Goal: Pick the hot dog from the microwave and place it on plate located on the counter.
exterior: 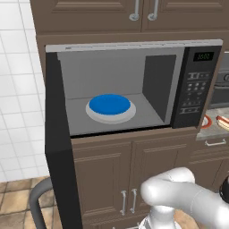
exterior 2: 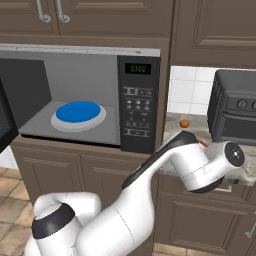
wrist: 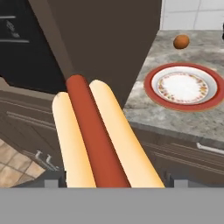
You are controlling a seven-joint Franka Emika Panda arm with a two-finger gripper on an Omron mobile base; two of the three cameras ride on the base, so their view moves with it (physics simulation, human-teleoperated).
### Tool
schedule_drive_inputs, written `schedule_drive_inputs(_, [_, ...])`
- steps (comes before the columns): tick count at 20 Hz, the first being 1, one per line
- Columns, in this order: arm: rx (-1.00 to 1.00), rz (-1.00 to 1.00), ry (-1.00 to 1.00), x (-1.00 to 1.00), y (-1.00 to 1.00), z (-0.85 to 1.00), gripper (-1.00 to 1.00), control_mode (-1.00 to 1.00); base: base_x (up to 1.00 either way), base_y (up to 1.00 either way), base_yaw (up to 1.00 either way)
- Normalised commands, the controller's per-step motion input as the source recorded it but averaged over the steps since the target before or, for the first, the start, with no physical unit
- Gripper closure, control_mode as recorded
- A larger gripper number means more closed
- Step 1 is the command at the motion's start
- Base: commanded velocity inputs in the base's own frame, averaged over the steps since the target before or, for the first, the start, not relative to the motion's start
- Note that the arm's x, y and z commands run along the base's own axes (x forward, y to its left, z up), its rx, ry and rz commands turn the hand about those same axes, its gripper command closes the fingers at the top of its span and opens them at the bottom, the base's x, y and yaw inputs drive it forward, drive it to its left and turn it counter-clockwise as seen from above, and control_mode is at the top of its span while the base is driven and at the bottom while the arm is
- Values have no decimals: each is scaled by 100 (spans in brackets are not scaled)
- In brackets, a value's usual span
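Close to the lens, the hot dog (wrist: 98,135) sits clamped in the hand, whose fingertips are cut off at the bottom edge. Beyond it the plate (wrist: 187,88) rests on the worktop (wrist: 148,114), beside the open microwave (exterior: 134,89).

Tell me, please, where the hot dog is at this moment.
The hot dog is held in the gripper, out of the microwave, low in the hand view. It hangs before the cabinet fronts, left of the plate on the counter.
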Motion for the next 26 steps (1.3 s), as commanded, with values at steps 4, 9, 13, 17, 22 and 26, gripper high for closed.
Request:
schedule_drive_inputs(4, [8, 14, 0, 61, -71, -25, 100, -100, 0, 0, 0])
schedule_drive_inputs(9, [5, 11, 0, 51, -46, -22, 100, -100, 0, 0, 0])
schedule_drive_inputs(13, [0, 5, 0, 34, -3, -32, 100, -100, 0, 0, 0])
schedule_drive_inputs(17, [0, 1, 0, 31, 0, -27, 100, -100, 0, 0, 0])
schedule_drive_inputs(22, [0, 0, 0, 32, 0, -9, 100, -100, 0, 0, 0])
schedule_drive_inputs(26, [0, 0, 0, 36, 0, -12, 100, -100, 0, 0, 0])
